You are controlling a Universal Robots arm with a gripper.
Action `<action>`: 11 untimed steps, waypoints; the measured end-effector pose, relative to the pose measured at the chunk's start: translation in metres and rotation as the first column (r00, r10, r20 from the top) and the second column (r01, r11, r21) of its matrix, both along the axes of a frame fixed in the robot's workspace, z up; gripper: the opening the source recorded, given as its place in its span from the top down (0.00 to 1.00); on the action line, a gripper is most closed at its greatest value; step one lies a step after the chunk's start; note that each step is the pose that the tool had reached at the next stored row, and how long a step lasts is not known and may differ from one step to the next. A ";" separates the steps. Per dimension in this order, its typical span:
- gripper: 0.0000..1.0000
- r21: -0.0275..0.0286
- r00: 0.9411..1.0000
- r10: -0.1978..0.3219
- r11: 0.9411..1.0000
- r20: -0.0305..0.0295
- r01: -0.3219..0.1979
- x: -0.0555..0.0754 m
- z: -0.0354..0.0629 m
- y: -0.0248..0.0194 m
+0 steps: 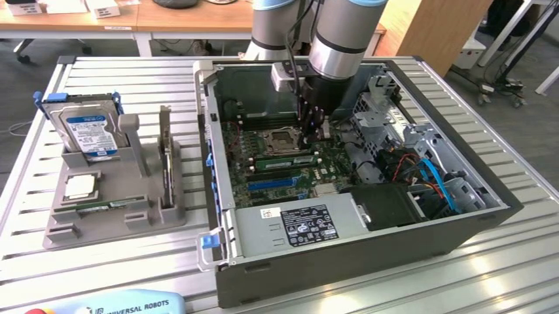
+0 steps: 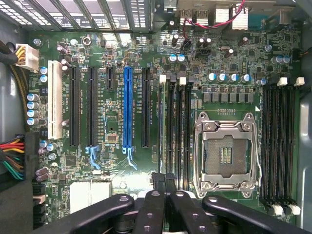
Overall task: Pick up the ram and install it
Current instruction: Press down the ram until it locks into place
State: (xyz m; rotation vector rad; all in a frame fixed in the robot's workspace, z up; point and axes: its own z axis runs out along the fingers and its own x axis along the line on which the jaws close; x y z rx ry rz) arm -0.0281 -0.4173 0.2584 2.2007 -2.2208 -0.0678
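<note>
In the exterior view, the ram point(image 1: 281, 159) is a thin green strip sitting along a memory slot between the empty processor socket point(image 1: 281, 139) and the blue slot of the motherboard. My gripper point(image 1: 315, 134) hangs inside the open computer case, above the end of that strip on the exterior view's right. In the wrist view the black fingertips point(image 2: 158, 179) are pressed together, so the gripper point(image 2: 165, 176) is shut over the end of the memory slots point(image 2: 175, 131) beside the socket point(image 2: 225, 151). Nothing shows between the fingers. I cannot tell whether they touch the ram.
The case walls point(image 1: 349, 255) ring the motherboard, with the power supply point(image 1: 297, 226) and a drive cage with cables point(image 1: 410, 150) close by. To the exterior view's left a grey holder point(image 1: 114, 226) carries a blue-labelled hard drive point(image 1: 88, 131), a silver processor chip point(image 1: 80, 186) and another thin green strip point(image 1: 105, 205).
</note>
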 end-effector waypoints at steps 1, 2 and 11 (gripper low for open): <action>0.90 0.000 1.000 0.000 1.000 0.000 0.000 0.000 0.0000 0.0000; 0.90 0.000 1.000 0.000 1.000 0.000 0.000 0.001 0.0000 -0.0001; 0.90 0.000 1.000 0.000 1.000 0.000 0.000 0.012 -0.0003 0.0000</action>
